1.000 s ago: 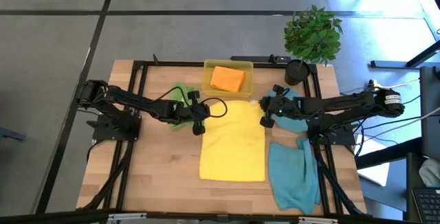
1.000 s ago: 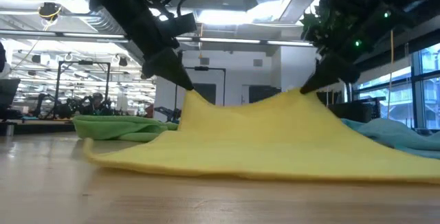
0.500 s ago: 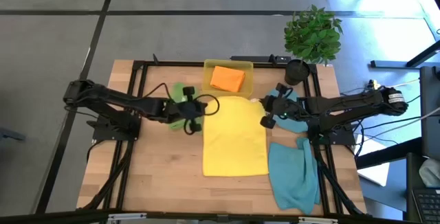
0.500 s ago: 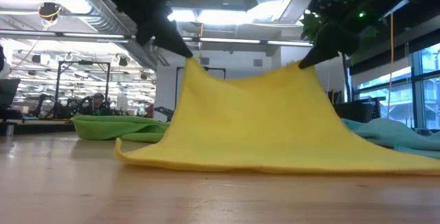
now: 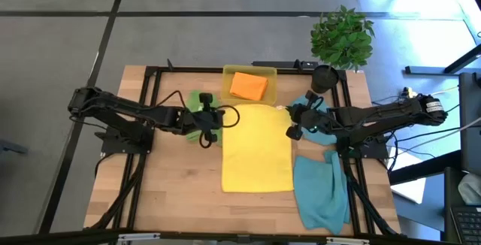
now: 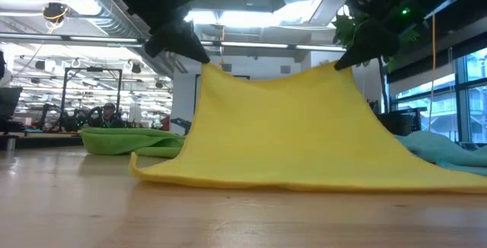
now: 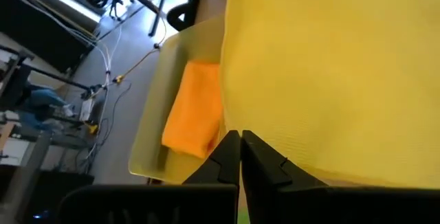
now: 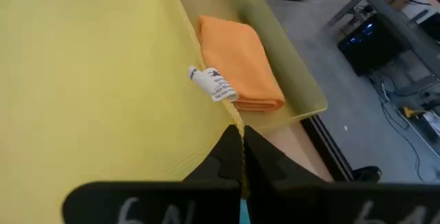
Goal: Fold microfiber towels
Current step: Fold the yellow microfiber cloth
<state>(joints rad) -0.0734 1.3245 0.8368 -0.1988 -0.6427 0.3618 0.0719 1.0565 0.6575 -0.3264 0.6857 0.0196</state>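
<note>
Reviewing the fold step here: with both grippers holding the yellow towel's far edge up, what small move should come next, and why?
Probably carry both corners toward the near edge. The left gripper and right gripper are each shut on a far corner of the yellow towel, lifted level, while its near edge rests on the table.

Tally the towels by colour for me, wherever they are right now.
Yellow towel: 1
Orange towel: 1
Green towel: 1
Teal-blue towels: 2 as far as I can tell, one partly under the right arm
Total: 5
</note>
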